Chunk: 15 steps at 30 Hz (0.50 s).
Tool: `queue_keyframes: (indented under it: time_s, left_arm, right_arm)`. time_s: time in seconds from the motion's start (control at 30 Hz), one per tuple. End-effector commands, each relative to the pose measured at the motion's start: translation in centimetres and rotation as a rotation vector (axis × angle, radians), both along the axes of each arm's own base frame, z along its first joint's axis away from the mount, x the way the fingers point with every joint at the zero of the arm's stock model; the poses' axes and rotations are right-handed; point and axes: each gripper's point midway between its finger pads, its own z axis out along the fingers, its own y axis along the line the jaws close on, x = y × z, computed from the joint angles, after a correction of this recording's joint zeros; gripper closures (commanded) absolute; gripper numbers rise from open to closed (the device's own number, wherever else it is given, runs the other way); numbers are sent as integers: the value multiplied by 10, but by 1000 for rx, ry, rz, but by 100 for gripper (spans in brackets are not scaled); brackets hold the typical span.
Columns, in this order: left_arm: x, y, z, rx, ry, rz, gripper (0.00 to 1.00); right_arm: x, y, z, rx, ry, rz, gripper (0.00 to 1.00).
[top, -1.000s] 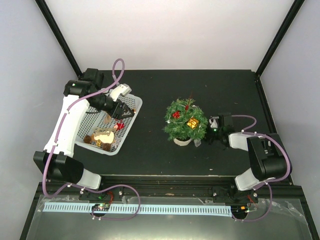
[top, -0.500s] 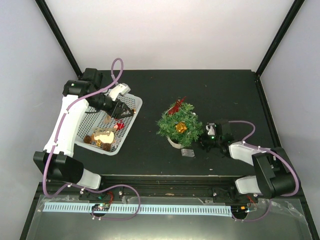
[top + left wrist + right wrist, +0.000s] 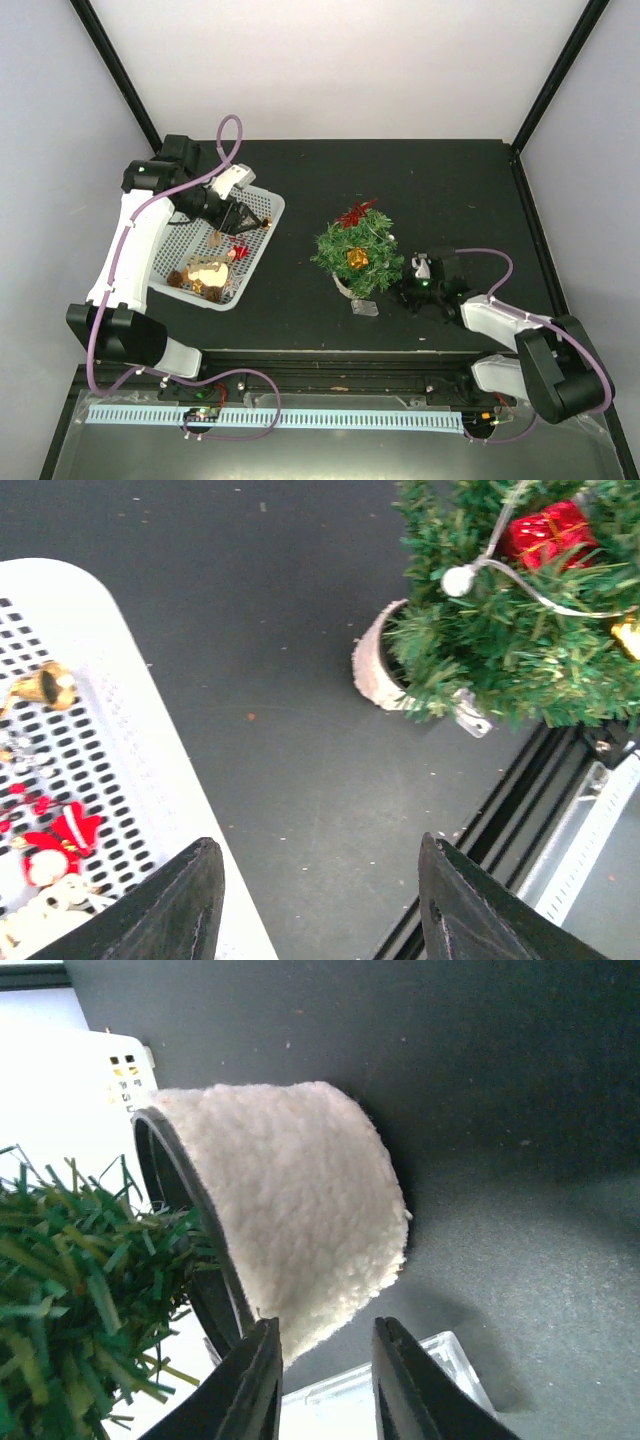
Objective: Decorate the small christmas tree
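The small christmas tree leans tilted at mid-table, with a gold gift and a red bow on it. Its whitish fleecy pot fills the right wrist view, needles at the left. My right gripper is low beside the pot; in the right wrist view the gripper has its jaws a little apart, the pot's lower edge just at the left fingertip, nothing pinched. My left gripper hovers over the white basket's right rim, and in the left wrist view the gripper is open and empty.
A clear plastic box lies on the table by the pot, just beyond my right fingers. The basket holds a gold bell, a red Santa figure and other ornaments. A black rail runs along the near edge.
The tree has shifted left and tipped from upright to leaning, and the clear box moved with it. My right gripper followed it down and left. The left arm barely moved.
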Motion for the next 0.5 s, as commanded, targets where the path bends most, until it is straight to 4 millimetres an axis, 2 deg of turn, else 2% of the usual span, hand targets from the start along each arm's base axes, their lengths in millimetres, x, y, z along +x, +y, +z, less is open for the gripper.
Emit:
queue_keyframes:
  time_s: [0.0,0.07,0.13,0.3,0.47]
  left_arm:
    - [13,20,6,80,-86,70,46]
    - [18,33,1,127,-95,108,46]
    - [25,50,-7,173,-88,161,46]
    - [35,86,-32,242,-37,239,47]
    - [45,117,-58,354,-9,290,47]
  right_arm:
    - [-3,-8,0,-68,-18,-3,65]
    - [-4,-13,0,-105,-23,-5,49]
    - [-2,-18,2,-158,-39,0,40]
    - [1,-27,9,-207,-59,-5,34]
    - [5,-43,17,-294,-71,-11,33]
